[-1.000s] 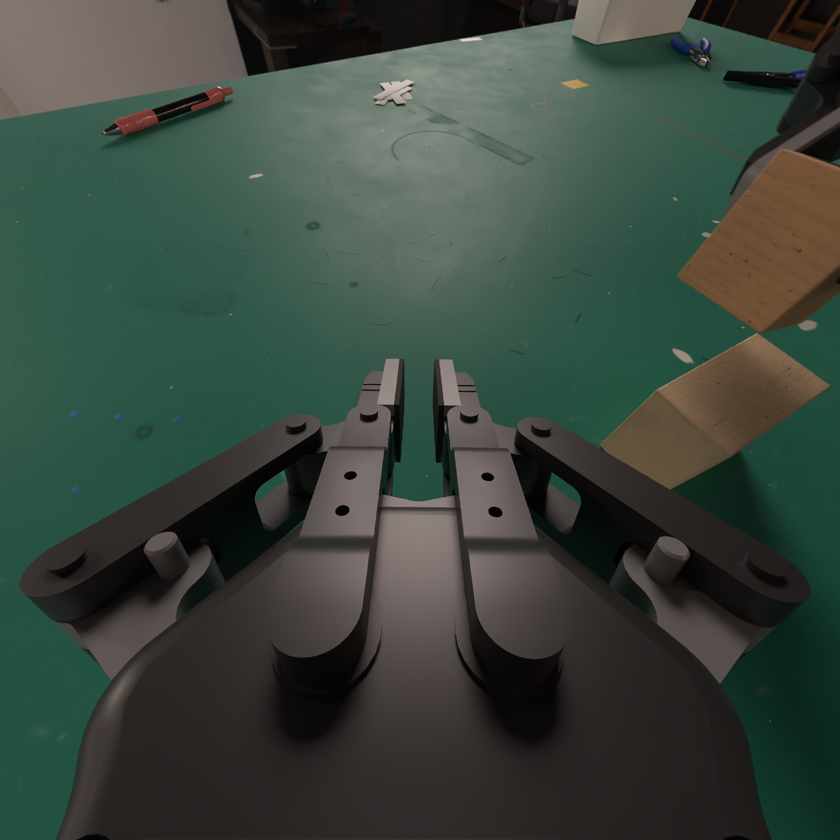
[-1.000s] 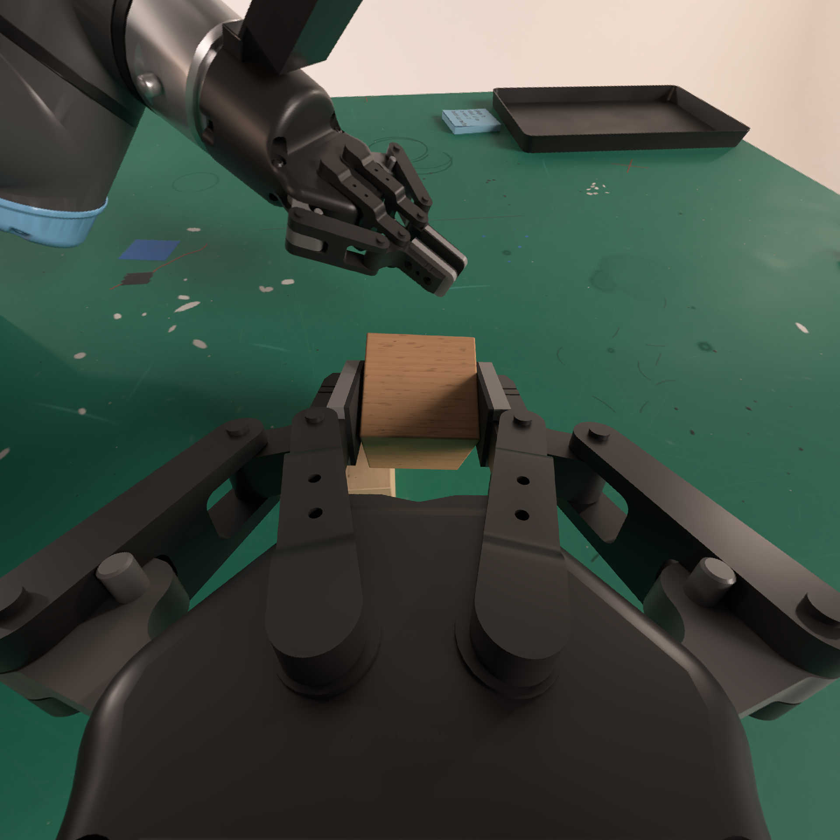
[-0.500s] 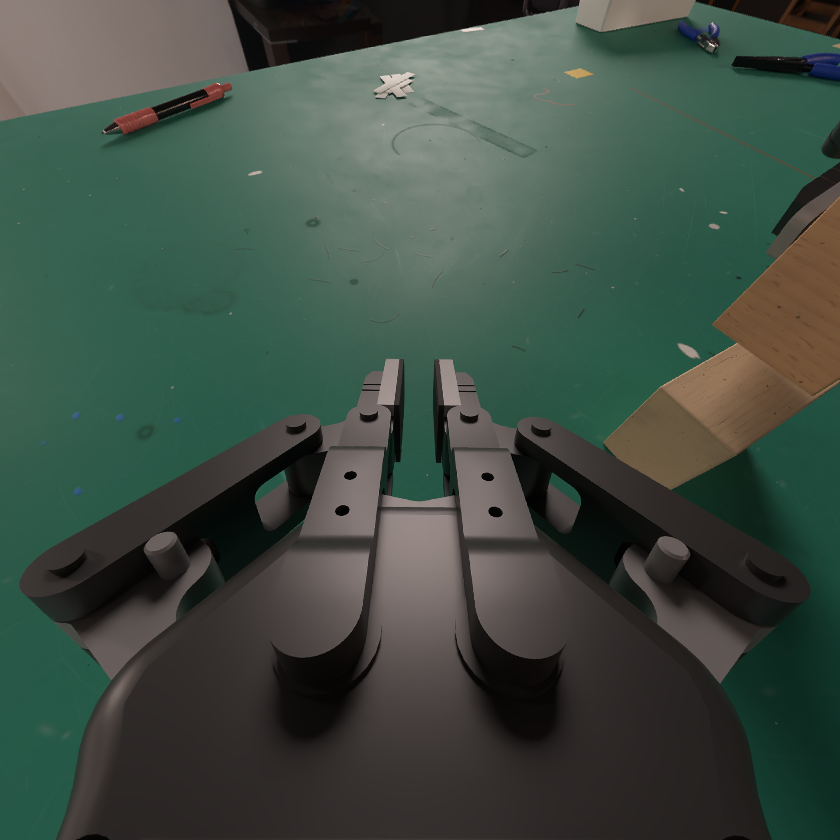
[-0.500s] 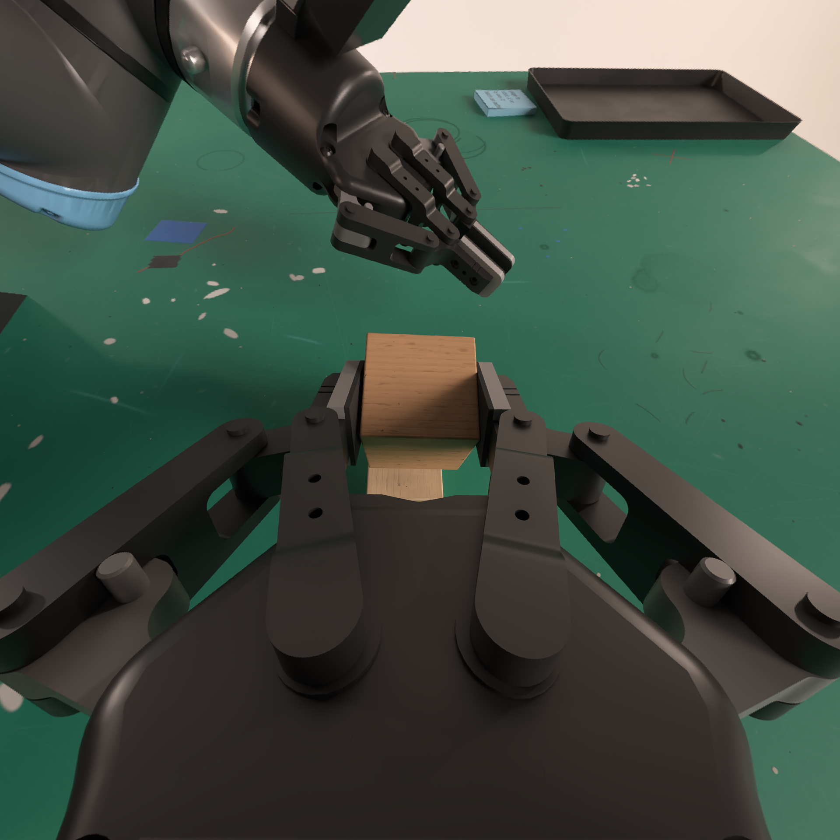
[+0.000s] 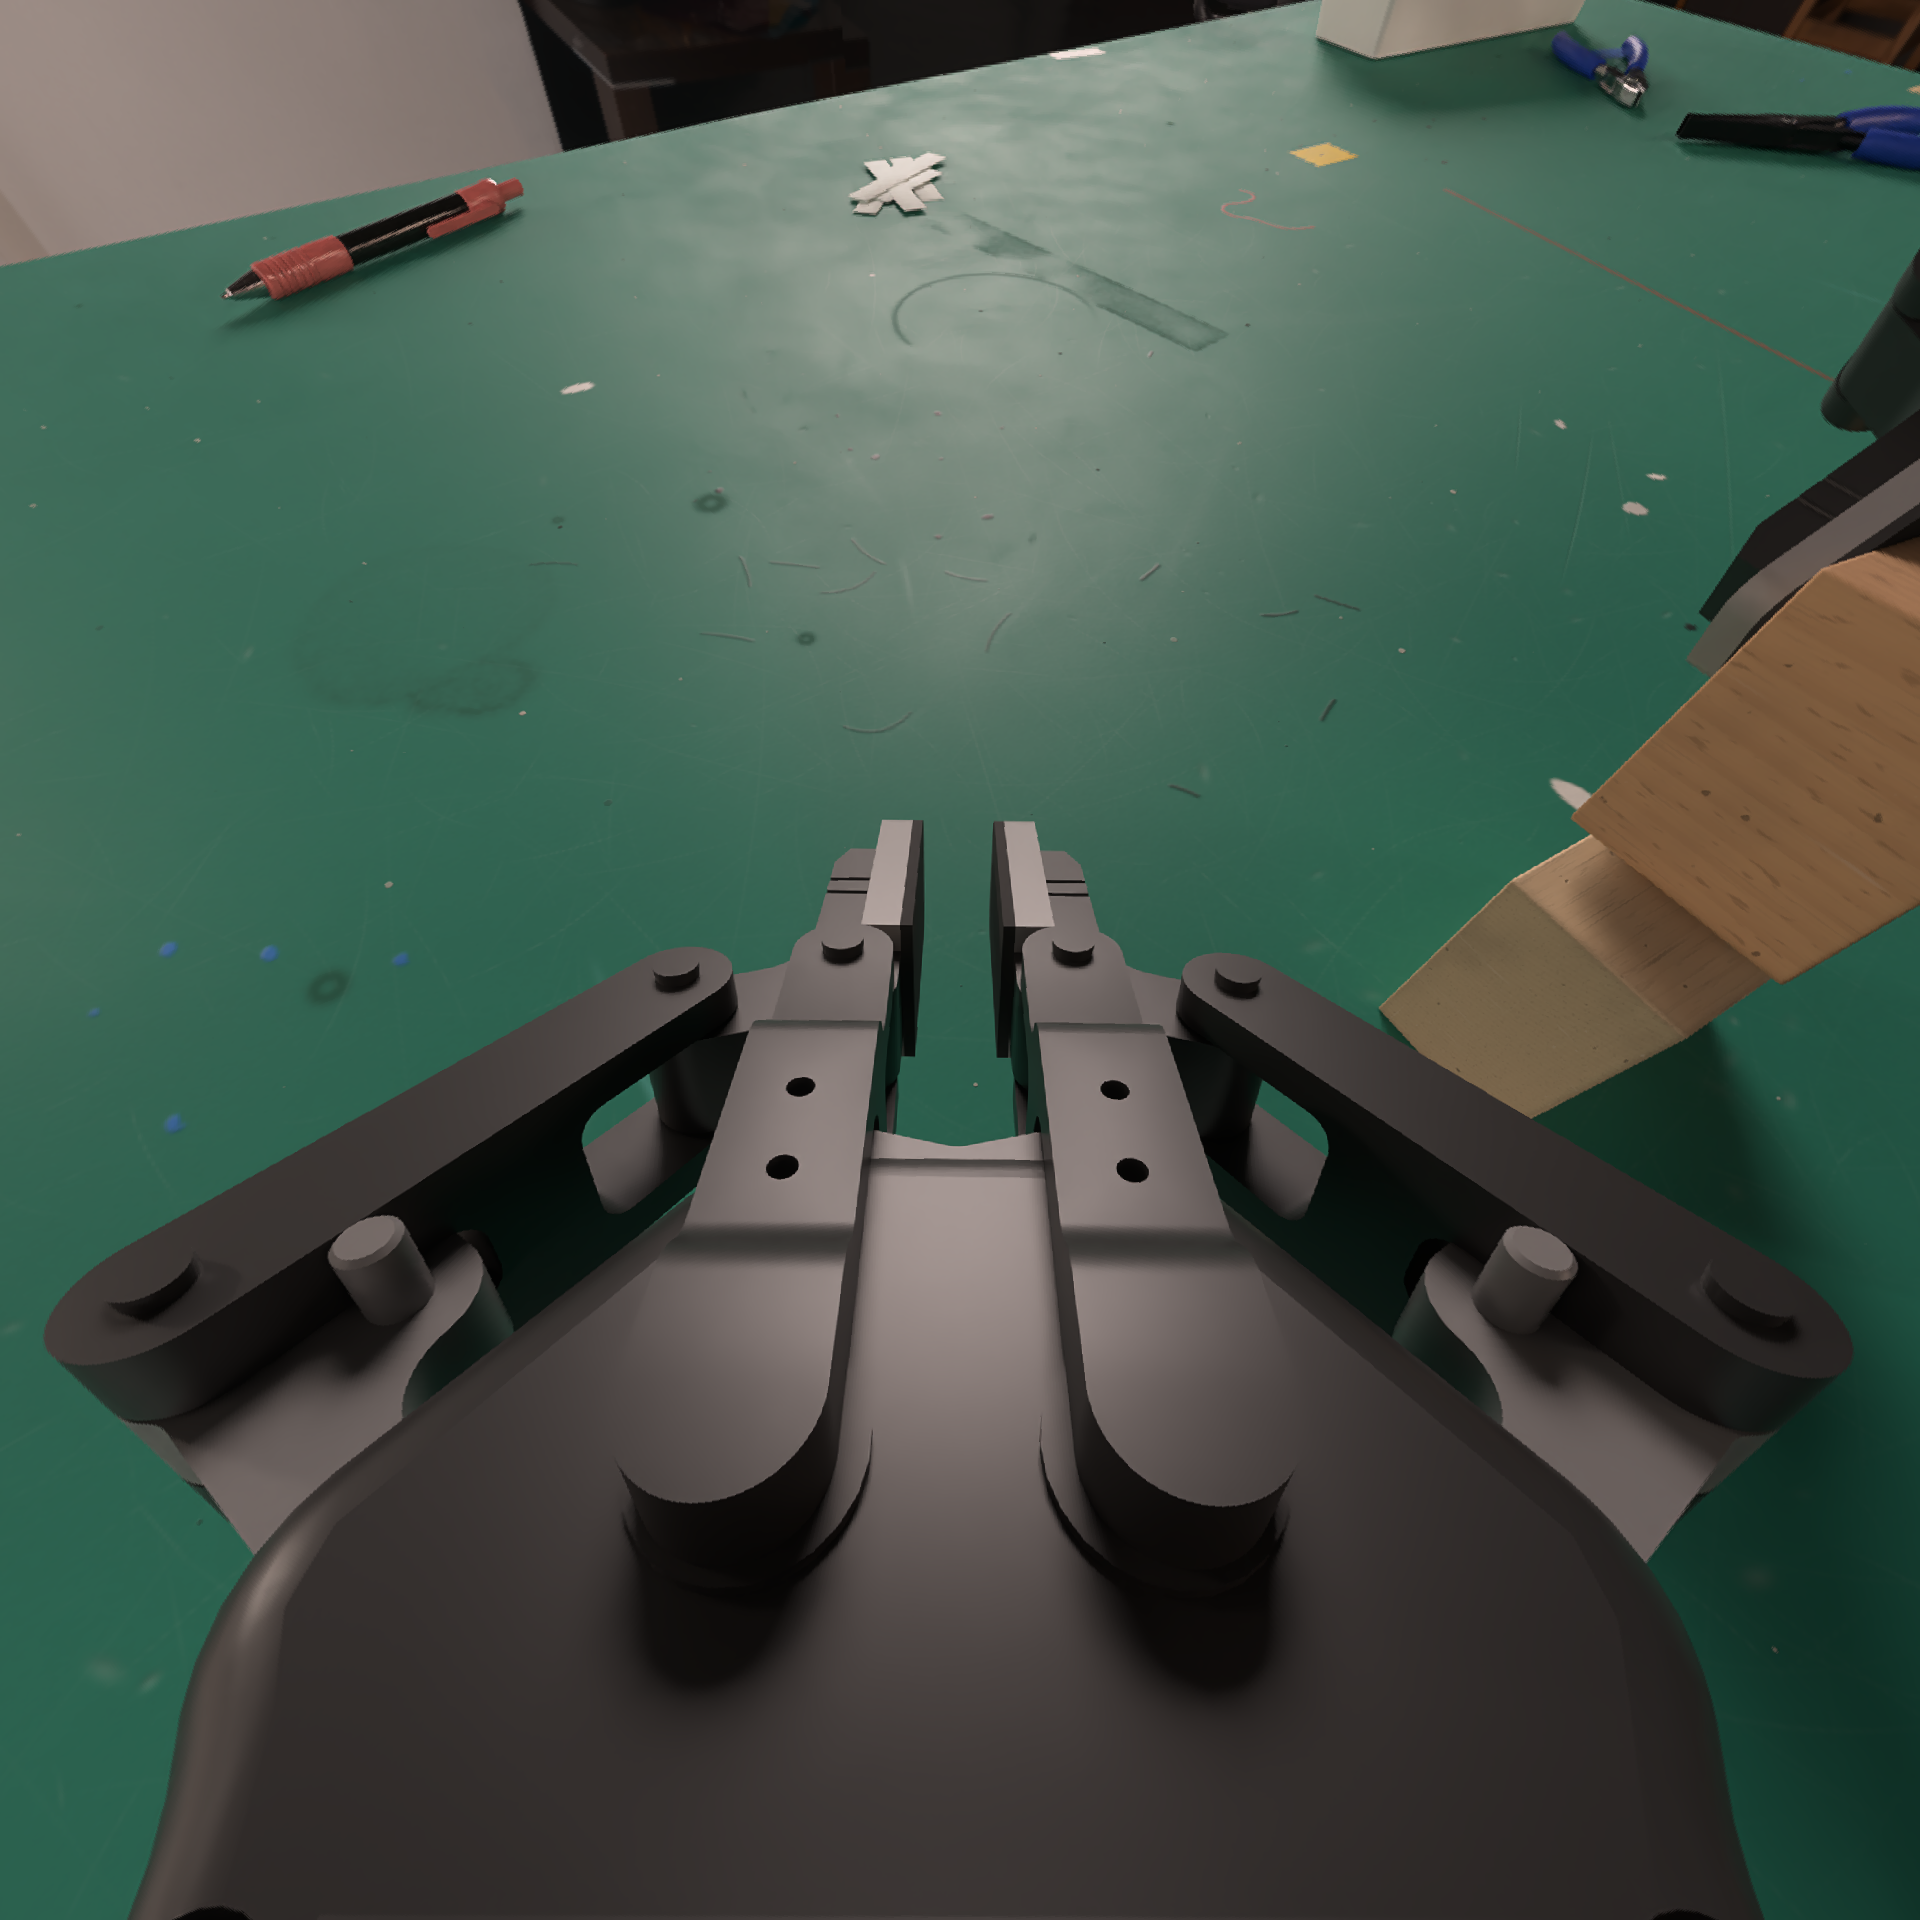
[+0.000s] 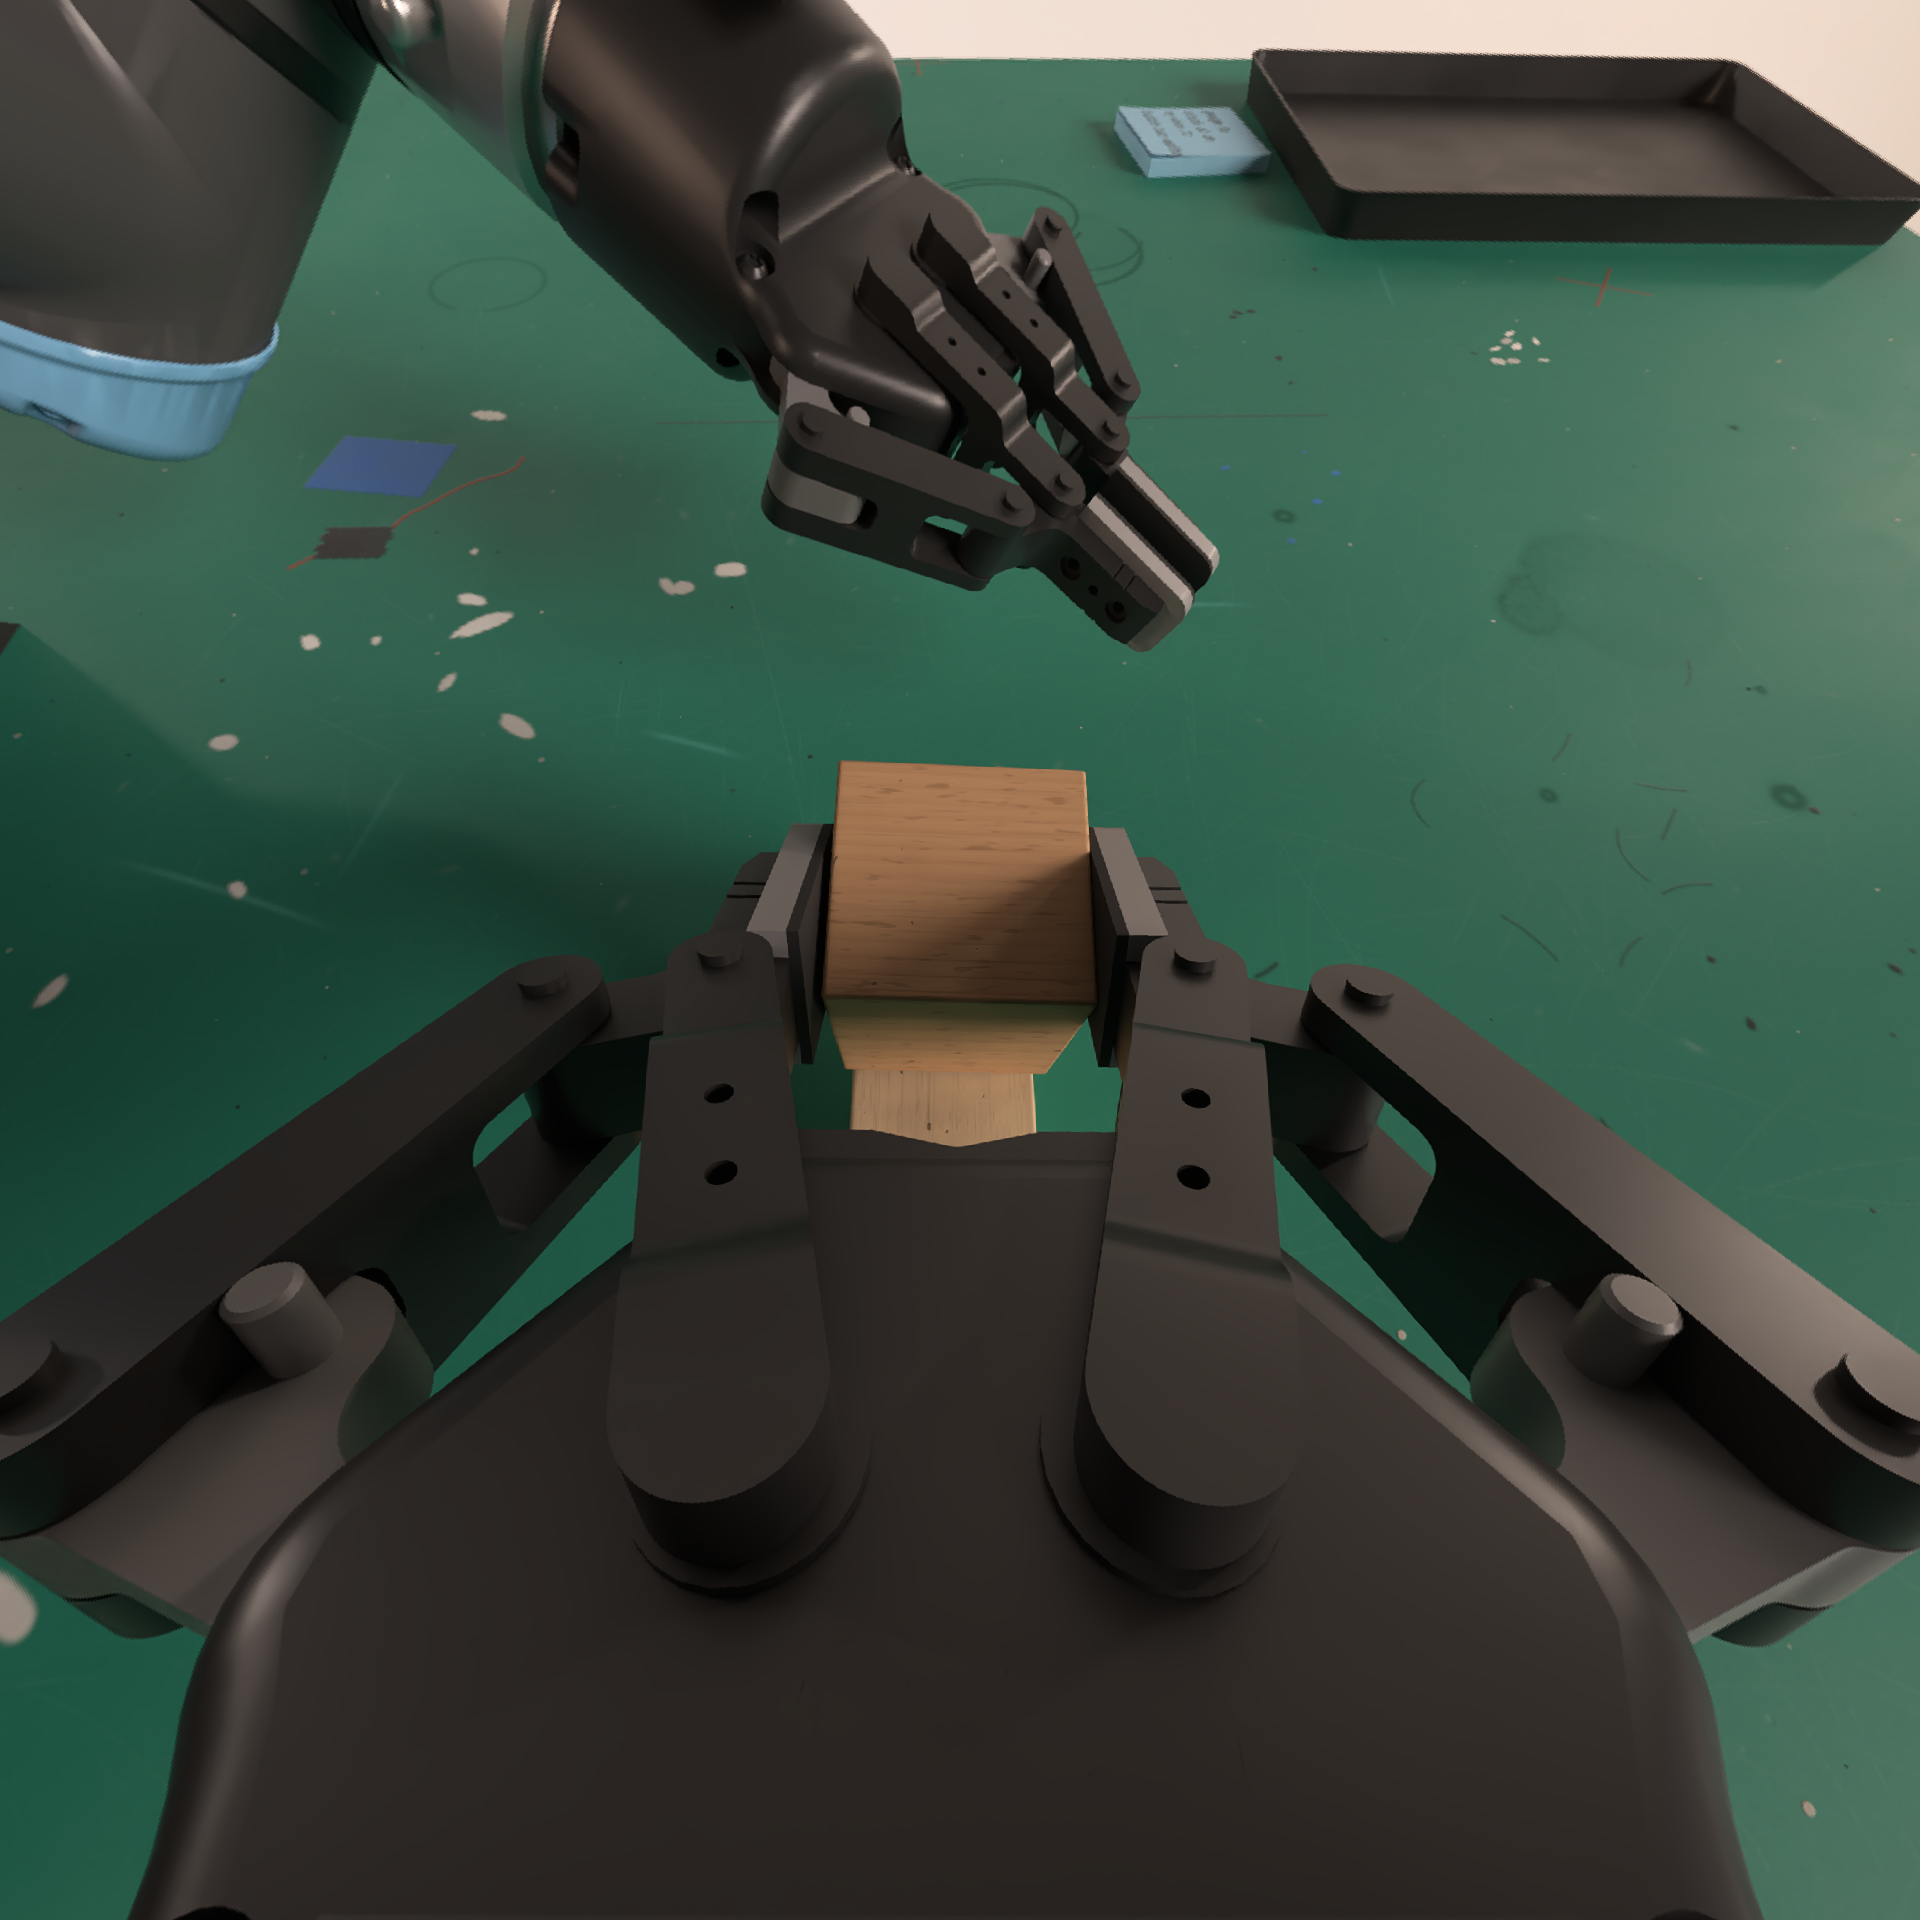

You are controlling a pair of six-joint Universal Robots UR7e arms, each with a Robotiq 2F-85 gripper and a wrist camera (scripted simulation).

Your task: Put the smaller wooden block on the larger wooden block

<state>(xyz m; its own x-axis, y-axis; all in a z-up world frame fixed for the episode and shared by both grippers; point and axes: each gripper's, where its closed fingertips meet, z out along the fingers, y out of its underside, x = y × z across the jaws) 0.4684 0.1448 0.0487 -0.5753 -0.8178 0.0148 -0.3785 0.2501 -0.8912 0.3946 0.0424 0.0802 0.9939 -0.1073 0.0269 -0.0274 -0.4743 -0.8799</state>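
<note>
My right gripper (image 6: 961,883) is shut on a darker wooden block (image 6: 961,831). Directly below it, a paler wooden block (image 6: 940,1107) stands on the green table, mostly hidden by the held block. In the left wrist view, the darker block (image 5: 1787,790) sits at the right edge, on or just above the top of the paler block (image 5: 1538,997); I cannot tell whether they touch. My left gripper (image 5: 956,873) is empty with its fingers almost together, hovering above the table to the left of the blocks. It also shows in the right wrist view (image 6: 1153,592), beyond the held block.
A red and black pen (image 5: 374,237), a white tape cross (image 5: 897,185), a white box (image 5: 1444,21) and blue-handled pliers (image 5: 1829,133) lie far off. A black tray (image 6: 1558,145) and a light blue pad (image 6: 1190,140) sit at the far edge.
My right gripper has carried the darker block down and over the paler block, closing the gap between them. My left gripper has stayed still and shut.
</note>
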